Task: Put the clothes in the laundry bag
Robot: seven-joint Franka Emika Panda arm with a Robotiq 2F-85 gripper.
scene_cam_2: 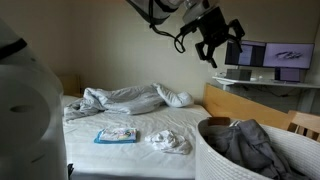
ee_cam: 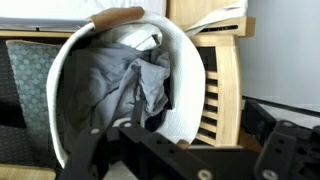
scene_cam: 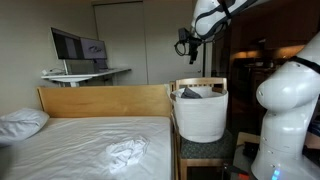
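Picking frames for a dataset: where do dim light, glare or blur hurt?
In an exterior view, the room is dim and the tool reads as a dark silhouette. In an exterior view, the white robot body is close and blurred, the monitors glow bright. Wrist view: the tool is dark and soft, the grey garment in the laundry bag fairly clear.

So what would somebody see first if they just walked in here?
Probably the black gripper, hanging open in the air above the white laundry bag at the foot of the bed. A dark grey garment is bunched up inside the bag. A crumpled white garment lies on the bed.
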